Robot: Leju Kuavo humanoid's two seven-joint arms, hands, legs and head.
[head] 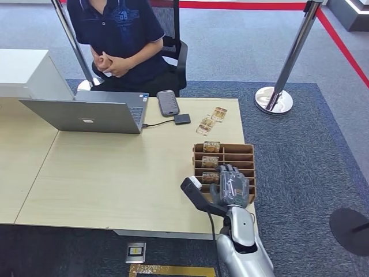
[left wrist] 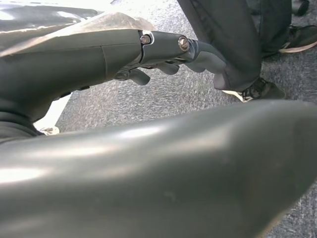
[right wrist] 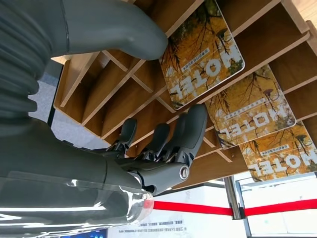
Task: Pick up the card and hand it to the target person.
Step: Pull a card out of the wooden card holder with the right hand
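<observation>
Here, the right hand (head: 233, 187) hovers over the near end of the wooden card box (head: 248, 154) on the table (head: 109, 173). Its fingers (right wrist: 186, 134) are a little apart and bent toward the box, and they hold nothing. Just past the fingertips, a yellow hotel card (right wrist: 203, 52) stands in a slot, very close to them. Two more cards (right wrist: 246, 111) stand in the slots beyond it. The left hand (left wrist: 164, 57) hangs down by the floor with its fingers loosely spread and nothing in them. Farther from the fingers, loose cards (head: 212, 120), a phone (head: 167, 103) and a laptop (head: 87, 112) lie on the table. Farthest away sits the person (head: 121, 34), hands clasped.
</observation>
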